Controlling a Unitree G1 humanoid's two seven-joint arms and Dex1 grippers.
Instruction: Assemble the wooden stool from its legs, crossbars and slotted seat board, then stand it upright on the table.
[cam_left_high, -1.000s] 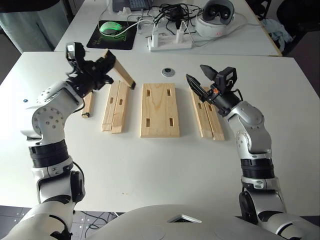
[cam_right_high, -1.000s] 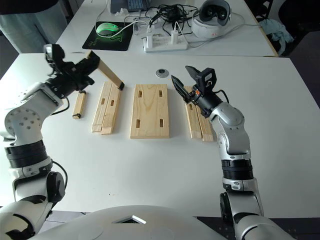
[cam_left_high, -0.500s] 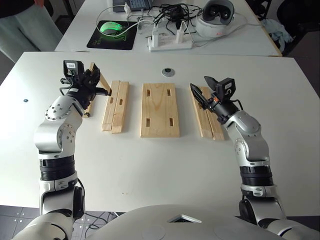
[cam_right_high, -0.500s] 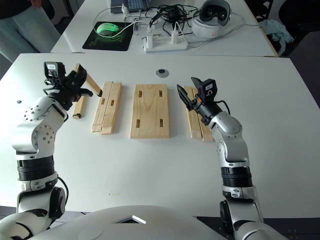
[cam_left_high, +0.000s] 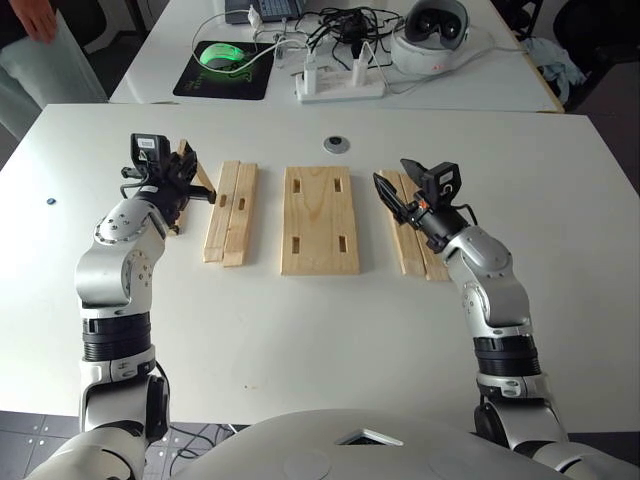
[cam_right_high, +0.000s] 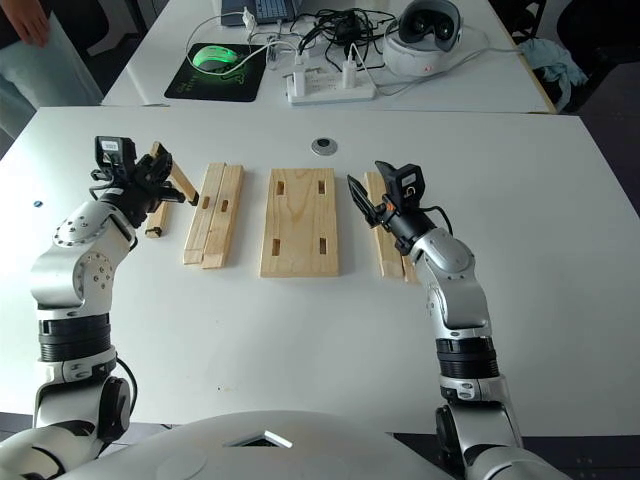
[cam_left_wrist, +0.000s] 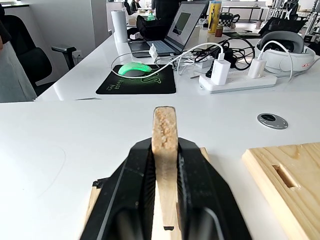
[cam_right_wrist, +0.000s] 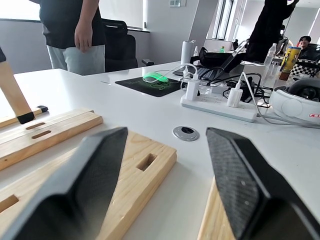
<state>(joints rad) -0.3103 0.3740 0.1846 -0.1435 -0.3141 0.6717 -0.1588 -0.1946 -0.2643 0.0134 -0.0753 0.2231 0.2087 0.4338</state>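
The left hand (cam_left_high: 172, 183) is clamped on a wooden leg (cam_left_wrist: 164, 131), its two fingers (cam_left_wrist: 141, 165) pressed flat against the sides of the stick so that no gap shows. The leg is held tilted. Its bare end points up and away from the robot, and its dark-capped lower end is down just beside a pair of slotted pieces (cam_left_high: 231, 212) lying side by side on the tabletop (cam_left_high: 330, 330). Whether that capped end touches the surface cannot be told. A shorter wooden piece (cam_right_high: 157, 220) lies flat close to the left hand, partly hidden by the arm.

The right hand (cam_left_high: 392, 178) is spread wide and holds nothing. It hangs low over the far end of a second pair of wooden pieces (cam_left_high: 417, 240), with its fingertips pointing toward the back of the tabletop.

The slotted seat board (cam_left_high: 319, 220) lies flat in the middle, between the two pairs and apart from both — four slots show in its face.

Behind the seat board a round metal grommet (cam_left_high: 337, 145) sits in the tabletop. On the desk beyond are a power strip (cam_left_high: 340, 85), a headset (cam_left_high: 432, 38) and a green-lit mouse (cam_left_high: 218, 55) on a dark pad.
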